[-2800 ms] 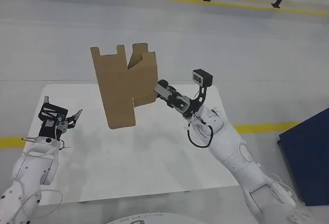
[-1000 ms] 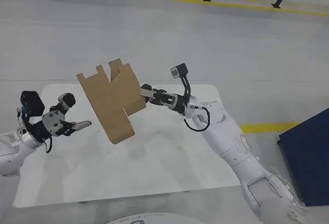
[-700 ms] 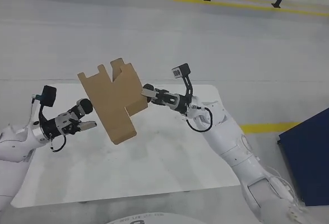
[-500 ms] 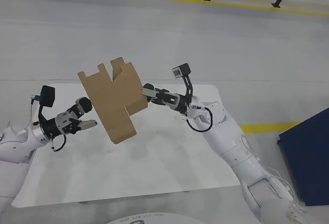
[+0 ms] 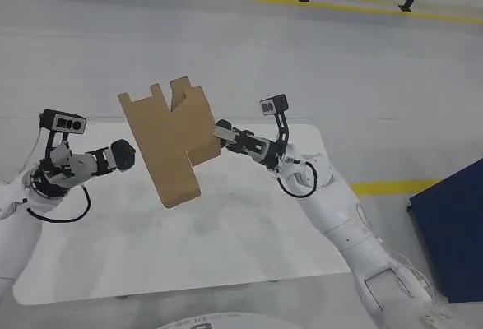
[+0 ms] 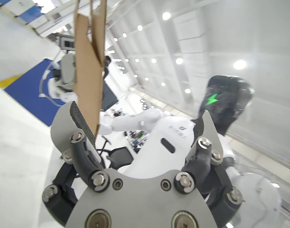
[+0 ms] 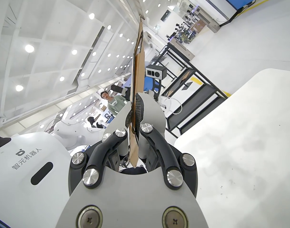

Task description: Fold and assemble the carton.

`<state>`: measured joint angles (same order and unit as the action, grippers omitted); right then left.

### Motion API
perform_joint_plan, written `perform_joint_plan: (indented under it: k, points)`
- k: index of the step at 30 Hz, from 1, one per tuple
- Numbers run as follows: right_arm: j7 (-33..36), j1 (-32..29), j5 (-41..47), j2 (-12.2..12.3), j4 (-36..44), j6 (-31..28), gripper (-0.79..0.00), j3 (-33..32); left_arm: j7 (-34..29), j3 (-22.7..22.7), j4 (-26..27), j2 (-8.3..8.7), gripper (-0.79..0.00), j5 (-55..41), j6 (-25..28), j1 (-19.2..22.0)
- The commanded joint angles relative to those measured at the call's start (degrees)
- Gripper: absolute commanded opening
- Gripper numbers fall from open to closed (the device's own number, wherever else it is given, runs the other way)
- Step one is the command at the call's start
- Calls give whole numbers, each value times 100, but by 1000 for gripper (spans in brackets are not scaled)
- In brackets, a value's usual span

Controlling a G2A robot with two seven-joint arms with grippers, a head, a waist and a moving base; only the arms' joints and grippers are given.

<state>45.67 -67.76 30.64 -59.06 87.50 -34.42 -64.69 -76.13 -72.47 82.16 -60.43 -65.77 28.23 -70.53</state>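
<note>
Top view: the flat brown carton (image 5: 172,136) hangs tilted in the air over the far edge of the white counter (image 5: 225,238), flaps upward. The right pincer (image 5: 221,132) is clenched on its right edge. The left pincer (image 5: 126,154), fingers spread wide, sits just beside its left edge; contact is unclear. Grey floor (image 5: 348,66) surrounds the counter, with a yellow line (image 5: 389,187) and a blue panel (image 5: 463,222) beyond its right edge.

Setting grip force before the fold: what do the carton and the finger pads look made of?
Carton: plain brown cardboard with a matte face. Its thin raw cut edge shows in the right wrist view, and it is probably corrugated.
Finger pads: black and matte with a fine ribbed texture, likely rubber.
</note>
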Motion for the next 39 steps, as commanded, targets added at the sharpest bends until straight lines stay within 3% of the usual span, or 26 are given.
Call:
perform_joint_plan:
  k: [1, 6, 17, 20, 22, 24, 25, 26, 27, 35, 37, 38, 39]
  points:
    - [21, -27, -6, -4, 22, 6, -785, -17, -37, -115, -91, -73, 0, 118, -41, 13]
    - [72, -26, -121, -31, 90, 114, -785, 48, 519, 19, -235, -207, 0, 1387, 513, 105]
    - [-205, 70, -473, -104, 25, 398, -785, 133, 1195, 376, -36, -271, 0, 2320, 1189, 144]
    - [-292, 85, -592, -126, 40, 462, -785, 167, 1506, 436, -9, -245, -154, 2670, 1500, 106]
    - [-306, 89, -623, -136, 44, 482, -785, 176, 1712, 483, -29, -223, -397, 2930, 1706, 97]
    - [-304, 90, -650, -145, 46, 500, -785, 181, 1869, 544, -76, -204, -489, 3083, 1862, 107]
    - [-301, 91, -663, -149, 47, 511, -785, 183, 1919, 586, -95, -196, -656, 3110, 1912, 118]
    - [-303, 94, -682, -153, 46, 526, -785, 183, 1958, 619, -136, -189, -757, 3087, 1951, 130]
    - [-306, 95, -698, -157, 49, 538, -785, 186, 1990, 635, -183, -180, -785, 3104, 1983, 159]
    - [-320, 128, -906, -186, 48, 693, -785, 199, 2428, 658, -423, -102, -785, 3779, 2420, 277]
    - [-291, 116, -997, -192, 83, 723, -594, 227, 2598, 600, -448, -94, -785, 4063, 2590, 273]
    - [-255, 111, -998, -194, 93, 740, -363, 231, 2684, 550, -438, -91, -785, 4208, 2671, 264]
    - [-214, 110, -983, -194, 93, 775, 0, 227, 2760, 510, -411, -87, -785, 4328, 2712, 241]
